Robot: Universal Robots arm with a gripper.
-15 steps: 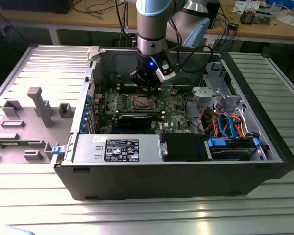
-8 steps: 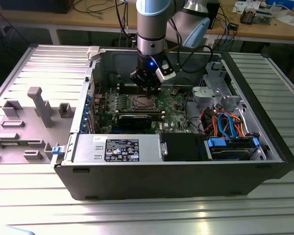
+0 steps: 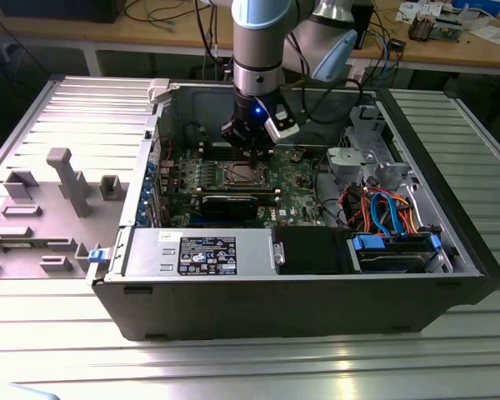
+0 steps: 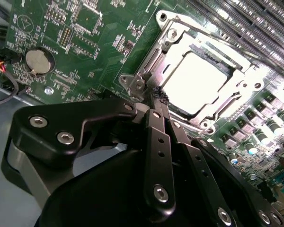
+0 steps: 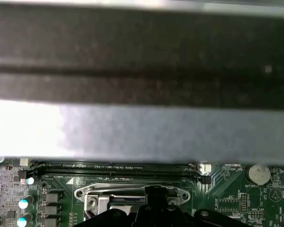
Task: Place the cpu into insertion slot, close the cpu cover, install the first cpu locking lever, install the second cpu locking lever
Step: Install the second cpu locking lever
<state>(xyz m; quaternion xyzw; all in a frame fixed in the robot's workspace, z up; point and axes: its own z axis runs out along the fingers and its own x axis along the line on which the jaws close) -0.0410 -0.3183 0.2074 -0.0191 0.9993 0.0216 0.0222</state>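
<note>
Gripper (image 3: 252, 148) down inside the open PC case (image 3: 300, 308), hanging just at 12 o'clock of the insertion slot (image 3: 242, 173) in the exterior view, close over the green motherboard (image 3: 296, 196)

In the second wrist view: black fingers pressed together at the tips (image 4: 157, 98), no gap seen, nothing visibly pinched between them. Tips right up against the silvery corner bracket (image 4: 131, 82) of the socket frame – touching or just shy of it, can't tell which

Cpu (image 4: 196, 80) seated in the slot, dull silver top facing up, lying flat and square to the frame. Cpu cover (image 4: 197, 29) down over it, chip showing through the central window, frame flat on the slot rim as far as can be seen

Also seen: coin battery (image 4: 39, 61) well apart from the socket on the board; long black memory slots (image 5: 113, 169) running alongside the socket frame in the first wrist view

Progress, judged from all this: step 1 (chip in slot) looks done, step 2 (cover shut) looks done. Locking levers – can't make out whether either is hooked down; thin metal along the cover's edges too glary to read. With the closed tips parked at the frame's corner, prob. working a lever now, approx. half the job left incl. at least one lever
</note>
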